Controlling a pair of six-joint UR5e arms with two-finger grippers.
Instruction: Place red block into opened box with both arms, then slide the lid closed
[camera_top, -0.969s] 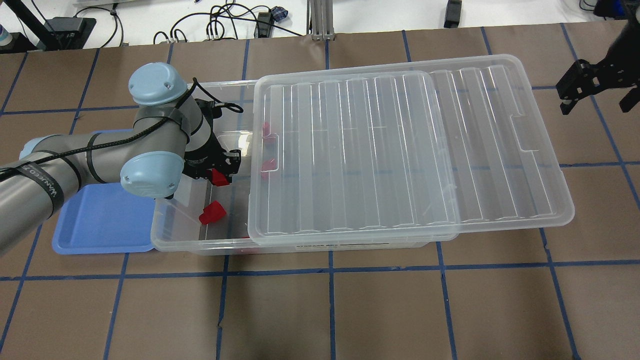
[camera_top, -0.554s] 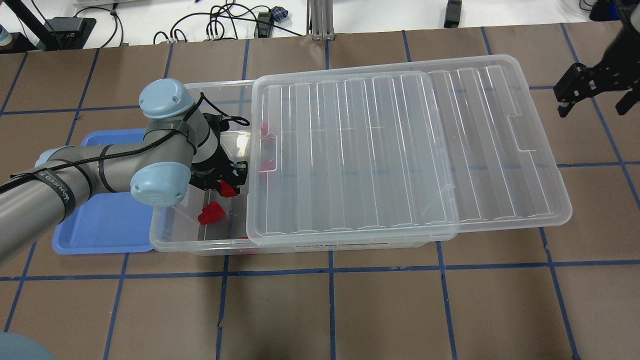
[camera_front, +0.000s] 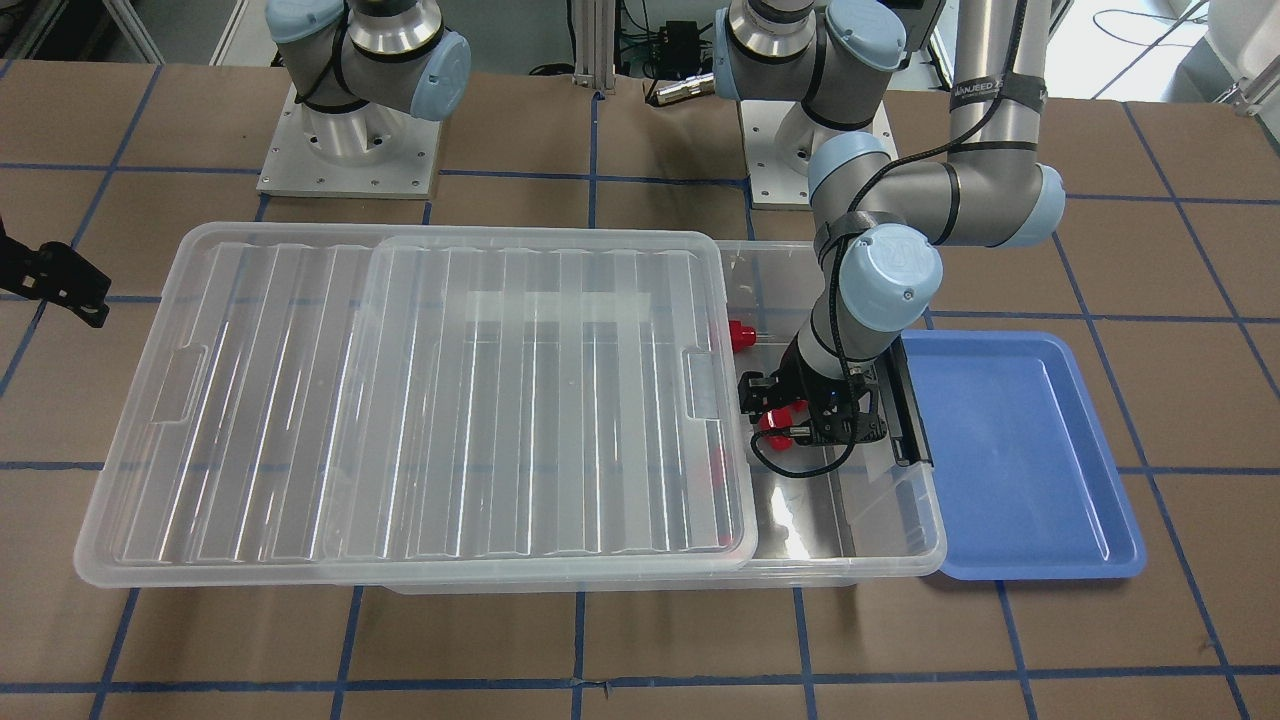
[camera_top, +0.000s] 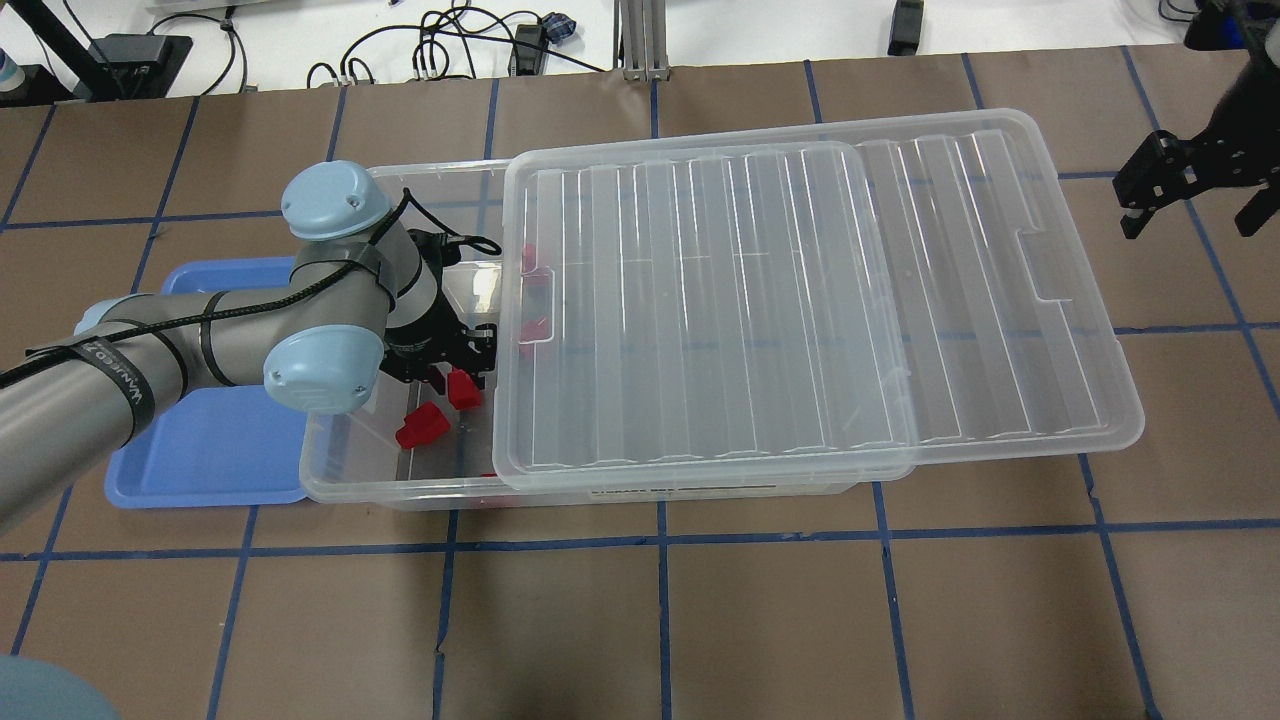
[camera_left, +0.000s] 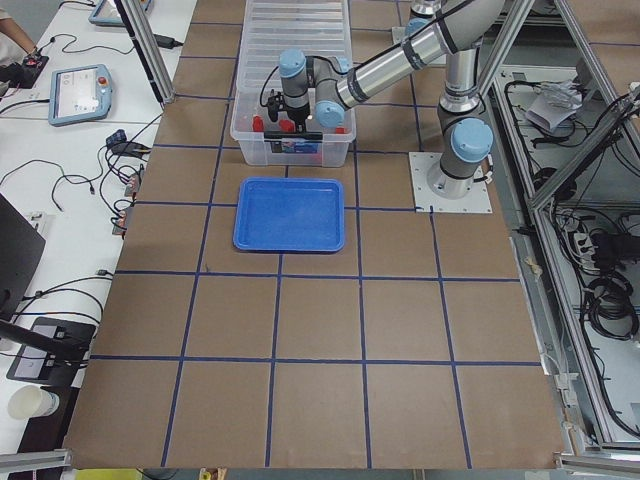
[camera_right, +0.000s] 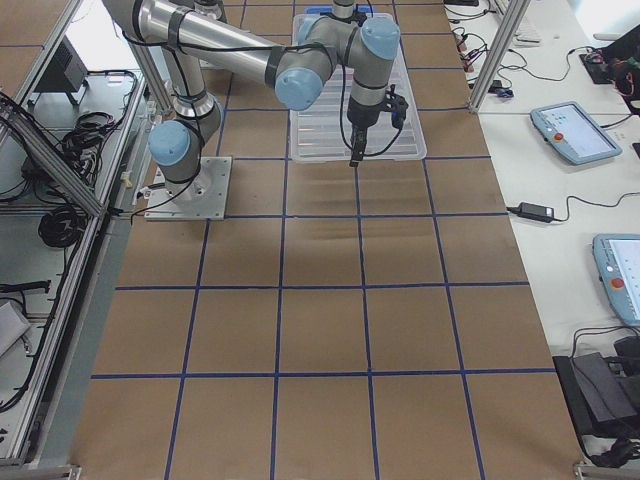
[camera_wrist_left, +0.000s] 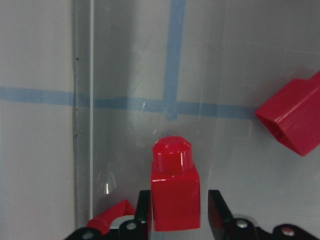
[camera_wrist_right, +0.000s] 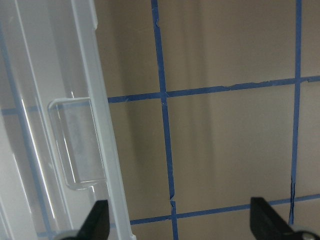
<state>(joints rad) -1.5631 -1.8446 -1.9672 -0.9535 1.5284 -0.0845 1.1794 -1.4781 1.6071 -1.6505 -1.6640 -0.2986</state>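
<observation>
My left gripper (camera_top: 455, 365) reaches down into the uncovered left end of the clear box (camera_top: 380, 492), opening around a red block (camera_wrist_left: 175, 192) whose stub points away from the wrist. That same red block (camera_top: 462, 388) is being let go onto the box floor. The ribbed lid (camera_top: 800, 300) lies shifted right over the box and overhangs its right end. My right gripper (camera_top: 1190, 200) hovers open and empty off the lid's right edge. In the right wrist view the lid's end recess (camera_wrist_right: 75, 145) sits left of the right gripper (camera_wrist_right: 182, 225).
A second red block (camera_top: 423, 427) lies on the box floor near the first one, and others (camera_top: 528, 258) show dimly under the lid. A shallow blue tray (camera_top: 200, 450) sits against the box's left end. Cables lie along the far table edge.
The left arm has moved right and slightly down, carrying the red block deeper into the box's open end. The right gripper has drifted a little near the lid's right edge.
</observation>
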